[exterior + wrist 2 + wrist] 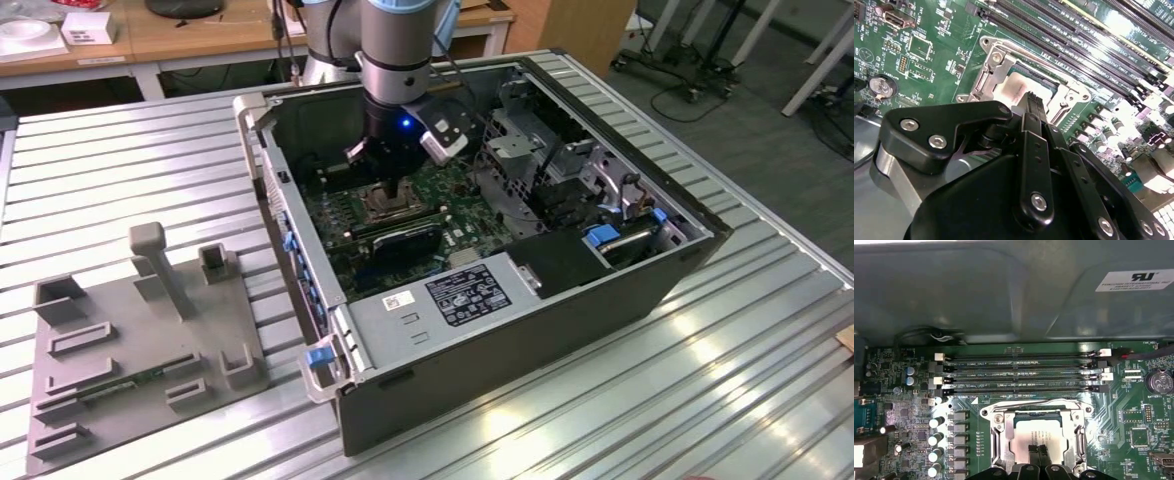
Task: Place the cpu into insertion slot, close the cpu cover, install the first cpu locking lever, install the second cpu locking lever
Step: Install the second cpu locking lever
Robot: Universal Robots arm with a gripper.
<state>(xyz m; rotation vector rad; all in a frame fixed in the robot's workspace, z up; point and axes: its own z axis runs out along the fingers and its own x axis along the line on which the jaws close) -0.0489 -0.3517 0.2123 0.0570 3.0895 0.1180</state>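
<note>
Black two-finger gripper (1039, 452), fingers together, tips down on pale silvery-beige square cpu (1036, 437). Cpu seated in square metal-rimmed insertion slot (999, 440) right beneath tips; thin silvery cpu cover (991, 75) around it. Beyond tips, long narrow black memory slots (1019, 375), then grey case wall (979, 295).

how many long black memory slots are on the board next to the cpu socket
8 memory slots, lying side by side in two banks of 4, running along two opposite edges of the insertion slot.
</note>
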